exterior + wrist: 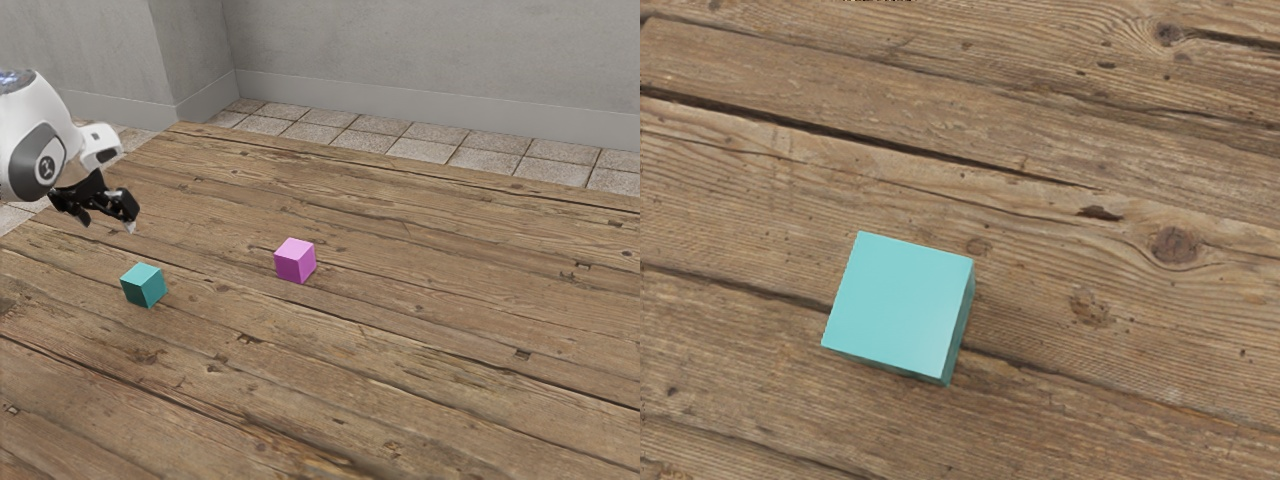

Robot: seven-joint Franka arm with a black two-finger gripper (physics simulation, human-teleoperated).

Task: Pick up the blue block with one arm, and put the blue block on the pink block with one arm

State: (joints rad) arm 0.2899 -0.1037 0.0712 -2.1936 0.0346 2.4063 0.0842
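Currently jaws are spread open with nothing between them, hovering above the tabletop [420, 330]. Blue block [143, 285] [900, 305] sits flat on the wood below them, slightly toward the exterior view's right, untouched. Wrist view has it under the hand. Pink block [295, 260] lies farther toward the exterior view's right, apart from the blue one.

Nearer block [143, 285], farther block [295, 260], apart

white rounded arm shell [22, 115], grey joint disc [45, 160] with small mark, black two-finger tool [107, 221], pale fingertips [131, 227]
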